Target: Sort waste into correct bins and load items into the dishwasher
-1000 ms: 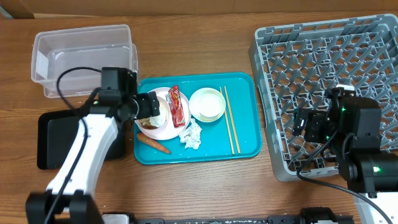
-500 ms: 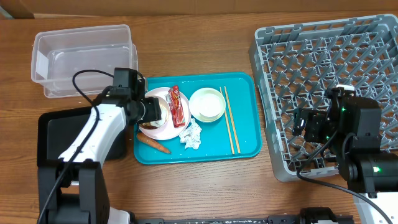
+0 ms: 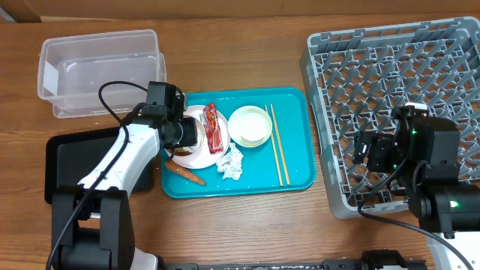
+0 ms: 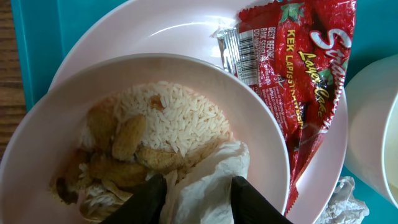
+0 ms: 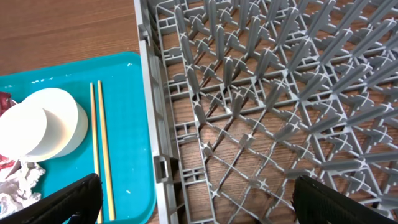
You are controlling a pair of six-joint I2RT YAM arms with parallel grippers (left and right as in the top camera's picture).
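My left gripper (image 3: 192, 133) (image 4: 200, 198) reaches into a white bowl (image 4: 268, 124) of beige rice scraps (image 4: 180, 118) and is shut on a crumpled white tissue (image 4: 208, 180) lying in it. The bowl stands on a white plate (image 4: 155, 31) (image 3: 198, 159). A red snack wrapper (image 3: 215, 127) (image 4: 298, 74) lies on the plate's right side. A second tissue (image 3: 231, 162) and an orange carrot (image 3: 184, 174) lie on the teal tray (image 3: 296, 176). An empty white bowl (image 3: 250, 124) and the chopsticks (image 3: 277, 146) lie further right. My right gripper (image 3: 367, 154) (image 5: 193, 202) is open over the grey dish rack (image 3: 390, 75).
The clear plastic tub (image 3: 101, 71) stands at the back left. The black tray (image 3: 75, 161) lies in front of it, partly under my left arm. The rack's left wall (image 5: 152, 93) stands right beside the teal tray's right edge.
My left arm has moved right and its gripper has gone further over the plate and into the rice bowl. The right arm has not moved.
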